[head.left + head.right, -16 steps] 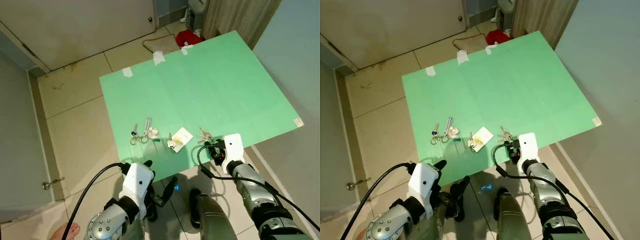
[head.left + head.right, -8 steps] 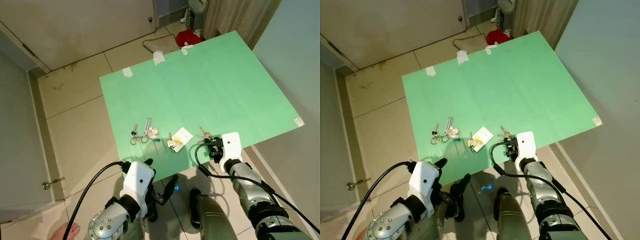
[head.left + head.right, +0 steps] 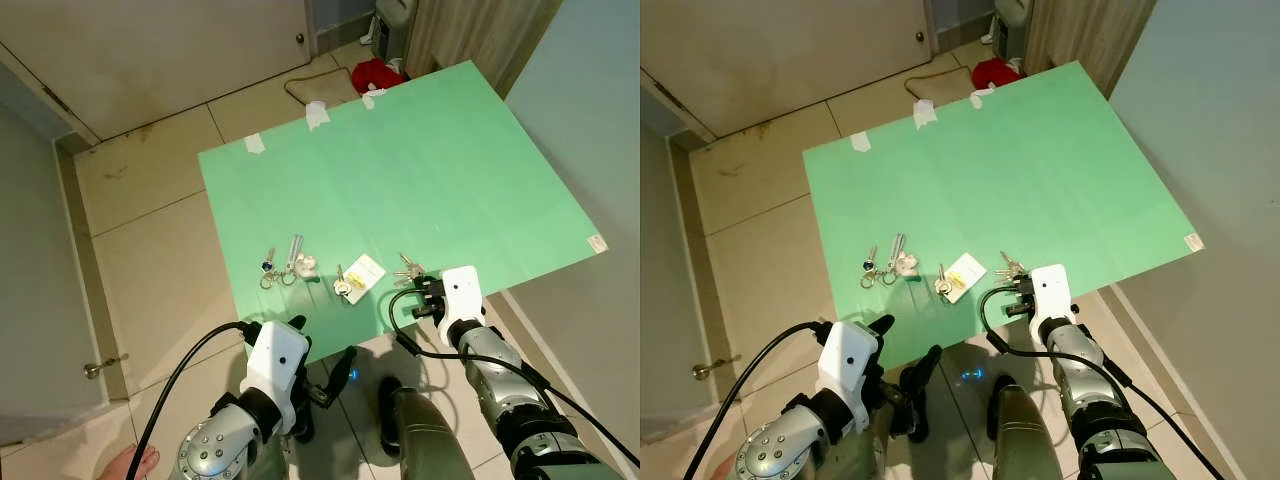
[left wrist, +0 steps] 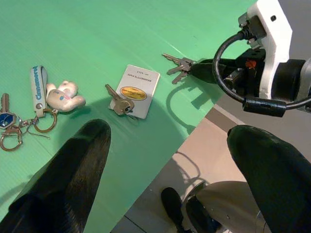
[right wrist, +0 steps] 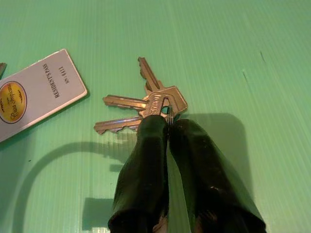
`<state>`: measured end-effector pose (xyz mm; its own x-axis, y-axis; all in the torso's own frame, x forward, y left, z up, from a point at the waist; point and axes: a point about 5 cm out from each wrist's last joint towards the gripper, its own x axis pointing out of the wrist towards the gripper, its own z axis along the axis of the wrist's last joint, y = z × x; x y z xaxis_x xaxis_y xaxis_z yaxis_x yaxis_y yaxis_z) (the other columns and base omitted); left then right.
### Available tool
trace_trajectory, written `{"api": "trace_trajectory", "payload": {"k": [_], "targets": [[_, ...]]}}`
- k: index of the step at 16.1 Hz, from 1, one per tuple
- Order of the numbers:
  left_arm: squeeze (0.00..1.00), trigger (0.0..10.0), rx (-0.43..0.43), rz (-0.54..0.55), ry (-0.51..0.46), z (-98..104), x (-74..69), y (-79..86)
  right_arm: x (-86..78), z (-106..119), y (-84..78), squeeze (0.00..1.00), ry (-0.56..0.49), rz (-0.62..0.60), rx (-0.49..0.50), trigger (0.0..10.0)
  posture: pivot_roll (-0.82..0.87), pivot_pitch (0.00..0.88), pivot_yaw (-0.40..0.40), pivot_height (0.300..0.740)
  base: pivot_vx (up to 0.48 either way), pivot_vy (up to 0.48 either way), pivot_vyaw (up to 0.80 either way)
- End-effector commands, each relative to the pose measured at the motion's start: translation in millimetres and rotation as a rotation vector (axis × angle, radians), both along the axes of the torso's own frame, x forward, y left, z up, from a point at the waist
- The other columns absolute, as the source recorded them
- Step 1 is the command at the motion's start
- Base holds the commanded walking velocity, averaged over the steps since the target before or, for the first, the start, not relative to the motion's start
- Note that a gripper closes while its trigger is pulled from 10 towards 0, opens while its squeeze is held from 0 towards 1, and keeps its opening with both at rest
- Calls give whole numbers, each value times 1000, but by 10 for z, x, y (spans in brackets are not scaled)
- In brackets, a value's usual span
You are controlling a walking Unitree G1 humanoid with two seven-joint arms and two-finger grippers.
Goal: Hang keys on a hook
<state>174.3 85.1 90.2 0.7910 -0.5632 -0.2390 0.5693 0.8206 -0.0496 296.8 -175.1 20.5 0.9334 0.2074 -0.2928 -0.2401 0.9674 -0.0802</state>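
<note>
A bunch of three brass keys (image 5: 146, 104) lies near the front edge of the green mat (image 3: 400, 170). My right gripper (image 5: 167, 120) is low over the mat with its two black fingers pressed together on the keys' heads. In the left eye view the keys (image 3: 408, 268) lie just ahead of the right gripper (image 3: 422, 288). My left gripper (image 4: 167, 133) hangs open above the mat's near edge, fingers wide apart, holding nothing.
Also on the mat are a key with a white card tag (image 3: 360, 275) and a key ring with a blue strap and a small plush figure (image 3: 290, 262). A red cloth (image 3: 378, 72) lies beyond the mat. A person's foot (image 3: 130, 462) is at the lower left.
My right gripper has edged a little forward and left onto the bunch of keys. The left arm has stayed put.
</note>
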Motion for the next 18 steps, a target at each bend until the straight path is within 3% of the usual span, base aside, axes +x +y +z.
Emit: {"api": "trace_trajectory", "payload": {"k": [1, 4, 7, 11, 13, 16, 18], "targets": [[0, 10000, 4, -9, 8, -13, -49, -19, -120, -138, 8, 0, 53, 6, -4, 0, 21, 400, 72, 740, 0, 0, 0], [0, 10000, 49, 22, -15, -33, 48, 16, -83, -94, 21, 0, 33, 1, 9, 0, 6, 387, 67, 740, 0, 0, 0], [0, 10000, 72, 72, -40, -41, 212, 88, 83, 175, 11, 0, -73, -23, 63, 0, -33, 329, 59, 740, 0, 0, 0], [0, 10000, 75, 111, -92, -29, 563, 150, 271, 595, -32, 0, -224, -37, 113, 0, -110, 176, 71, 740, 0, 0, 0], [0, 10000, 78, 178, -131, 51, 841, 233, 332, 912, -134, 0, -327, -75, 134, 0, -149, 79, 95, 740, 0, 0, 0], [0, 10000, 51, 316, -203, 204, 1051, 477, 240, 1042, -270, 0, -406, -130, 106, 0, -172, 0, 119, 740, 0, 0, 0], [0, 10000, 46, 414, -256, 254, 1012, 691, 53, 965, -380, 0, -415, -221, 56, 0, -179, 0, 129, 740, 0, 0, 0]]}}
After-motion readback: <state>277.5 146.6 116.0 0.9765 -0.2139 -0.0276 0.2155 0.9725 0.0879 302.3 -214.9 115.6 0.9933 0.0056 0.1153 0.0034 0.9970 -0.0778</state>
